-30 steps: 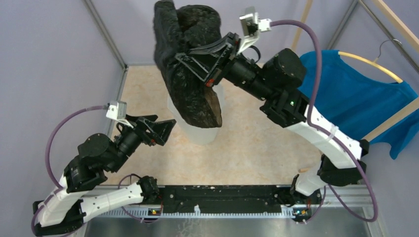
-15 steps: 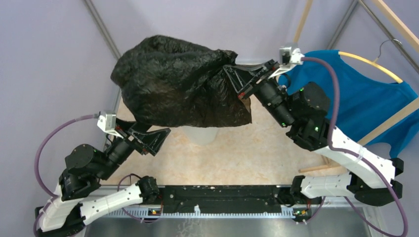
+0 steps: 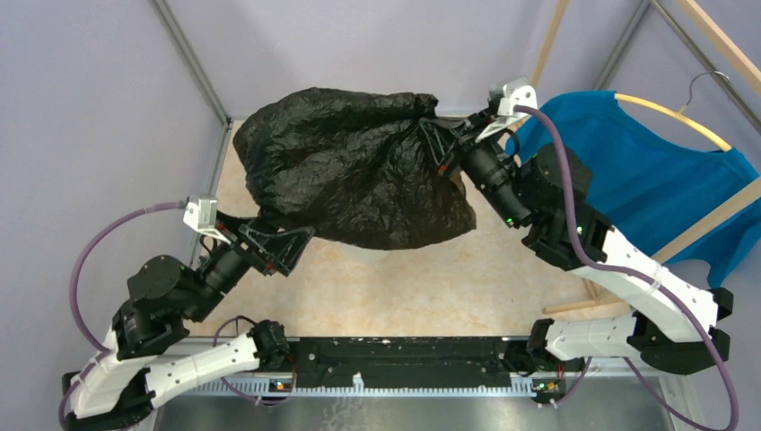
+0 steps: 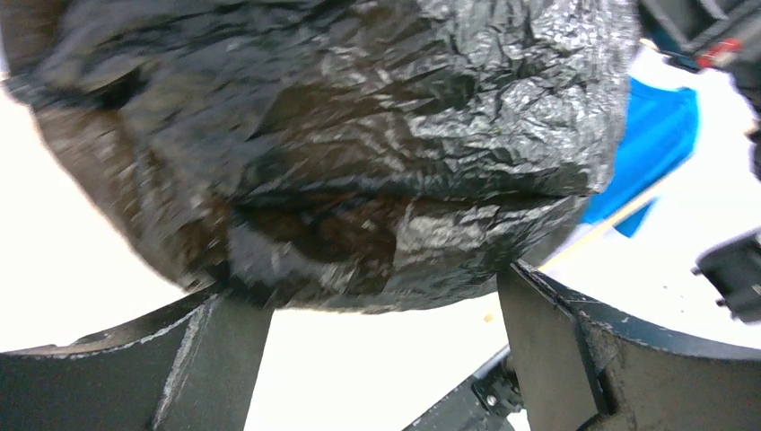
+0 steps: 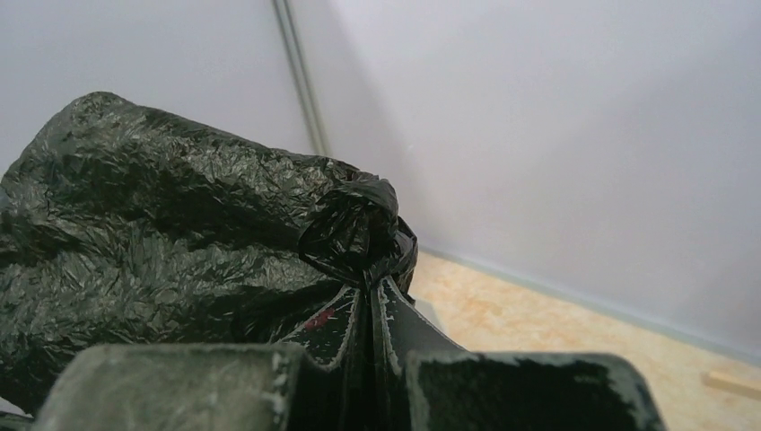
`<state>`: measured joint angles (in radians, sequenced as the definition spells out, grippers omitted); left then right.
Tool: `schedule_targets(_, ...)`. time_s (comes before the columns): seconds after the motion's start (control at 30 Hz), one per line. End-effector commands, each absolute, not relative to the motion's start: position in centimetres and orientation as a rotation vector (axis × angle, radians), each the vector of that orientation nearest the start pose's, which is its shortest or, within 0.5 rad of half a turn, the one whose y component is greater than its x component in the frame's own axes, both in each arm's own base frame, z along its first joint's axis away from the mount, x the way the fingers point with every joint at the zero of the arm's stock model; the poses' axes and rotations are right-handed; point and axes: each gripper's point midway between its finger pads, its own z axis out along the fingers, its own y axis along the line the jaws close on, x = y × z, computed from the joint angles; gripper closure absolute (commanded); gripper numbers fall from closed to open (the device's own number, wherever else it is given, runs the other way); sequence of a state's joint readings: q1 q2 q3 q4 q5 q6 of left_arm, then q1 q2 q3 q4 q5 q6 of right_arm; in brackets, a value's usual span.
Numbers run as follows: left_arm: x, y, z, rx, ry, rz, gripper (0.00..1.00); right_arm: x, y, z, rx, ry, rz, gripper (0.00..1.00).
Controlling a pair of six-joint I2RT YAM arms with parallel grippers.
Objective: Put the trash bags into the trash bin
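The black trash bag (image 3: 359, 180) hangs in the air over the middle of the table, bulging out to the left. My right gripper (image 3: 438, 148) is shut on its bunched neck, which also shows in the right wrist view (image 5: 359, 224) pinched between the closed fingers (image 5: 395, 314). The trash bin (image 3: 370, 255) is almost wholly hidden under the bag; only a white sliver shows. My left gripper (image 3: 292, 244) is open just below the bag's lower left edge. In the left wrist view the bag (image 4: 359, 135) fills the space above my spread left gripper (image 4: 372, 292).
A blue T-shirt (image 3: 646, 180) hangs on a yellow hanger from a wooden rack at the right, close behind my right arm; it also shows in the left wrist view (image 4: 660, 144). Grey walls close in the left and back. A black rail runs along the near edge.
My right arm swung right and down with the bag. The bag went from hanging upright to spreading sideways over the bin. My left gripper shifted slightly and stays open under it.
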<state>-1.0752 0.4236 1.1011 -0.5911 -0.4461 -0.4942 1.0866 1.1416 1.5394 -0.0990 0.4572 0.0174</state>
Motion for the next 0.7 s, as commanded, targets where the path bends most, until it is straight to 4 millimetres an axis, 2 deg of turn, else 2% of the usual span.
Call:
schedule_targets(0.0,15.7,-10.3,40.2,-0.122,1.637,-0.76,0.04,23.7,24.9,54.7,-0.35,1.281,0.556,1.0)
schedule_targets(0.07,15.9,-10.3,40.1,-0.123,1.645,-0.741,0.05,23.9,24.9,54.3,-0.393,1.289,0.574,1.0)
schedule_targets(0.17,16.1,-11.2,40.4,-0.081,1.654,-0.733,0.11,24.0,25.9,53.7,-0.49,1.298,0.618,1.0)
schedule_targets(0.33,17.8,-14.2,41.6,0.037,1.727,-0.611,0.05,23.3,28.5,52.3,-0.683,1.297,0.659,1.0)
schedule_targets(0.37,18.5,-14.8,41.7,0.052,1.749,-0.56,0.05,23.0,29.0,52.0,-0.719,1.292,0.677,1.0)
schedule_targets(0.47,21.0,-16.1,42.3,0.112,1.763,-0.363,0.22,22.5,29.5,52.0,-0.752,1.279,0.707,1.0)
schedule_targets(0.57,23.7,-16.3,42.9,0.112,1.745,-0.205,0.24,22.3,29.4,52.4,-0.752,1.274,0.711,1.0)
schedule_targets(0.67,26.7,-16.5,43.7,0.11,1.734,-0.233,0.25,22.0,29.5,53.0,-0.764,1.274,0.729,1.0)
